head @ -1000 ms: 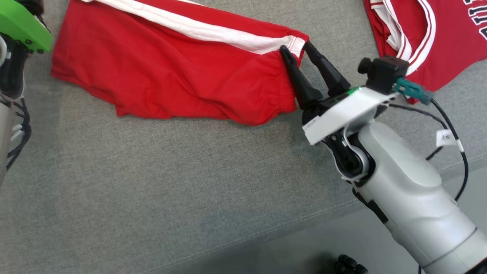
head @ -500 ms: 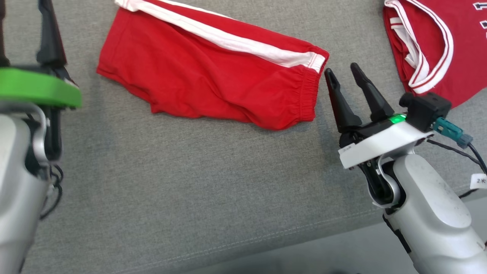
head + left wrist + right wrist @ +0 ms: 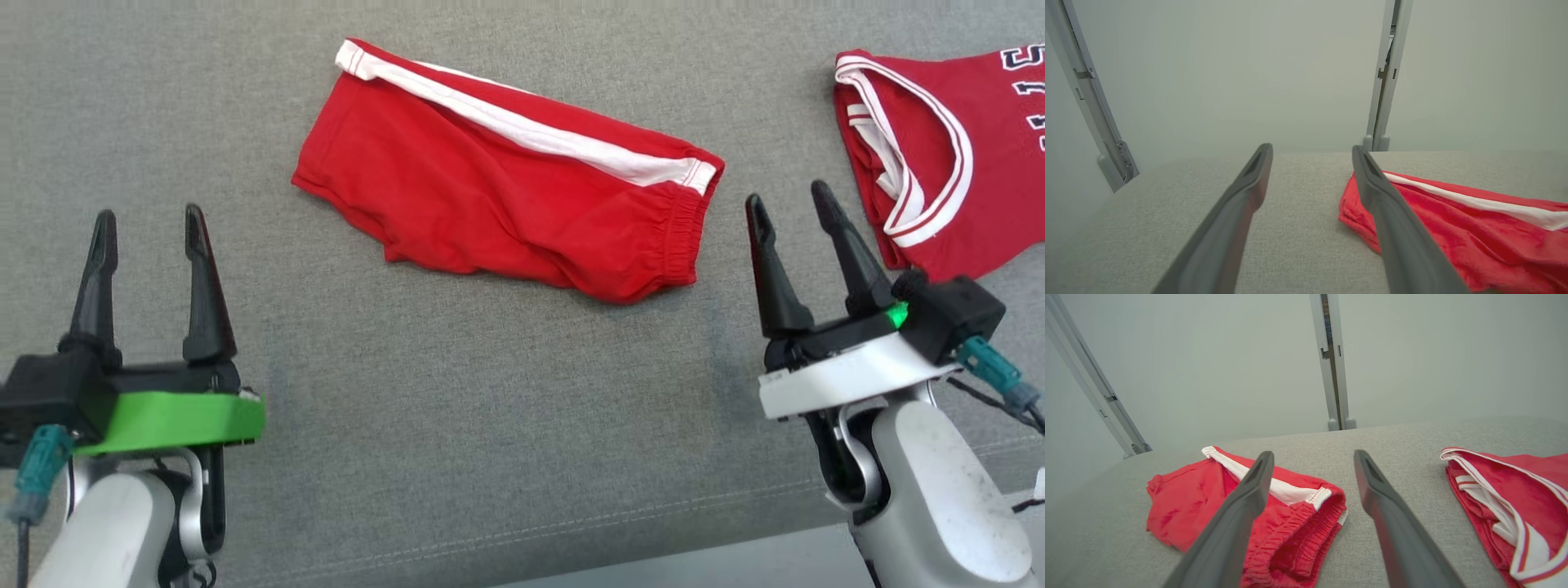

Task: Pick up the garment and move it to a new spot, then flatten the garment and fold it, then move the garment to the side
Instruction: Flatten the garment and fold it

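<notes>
Folded red shorts (image 3: 506, 188), white side stripe toward the back, lying flat on the grey cushion (image 3: 490, 408) toward its far edge. Left gripper (image 3: 149, 212) and right gripper (image 3: 785, 193) hover nearer the front edge, one to each side, jaws spread wide, grasping nothing; the right one stands just beside the elastic waistband, not touching. Red jersey (image 3: 939, 155) lies farther right, apart from the shorts

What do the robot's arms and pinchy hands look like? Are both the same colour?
Nearly twins. Each pale grey arm ends in two long, pointy black fingers. The left gripper sits on a bright green plate, the right gripper on a white plate with a small green light. Both carry a teal cable plug.
</notes>
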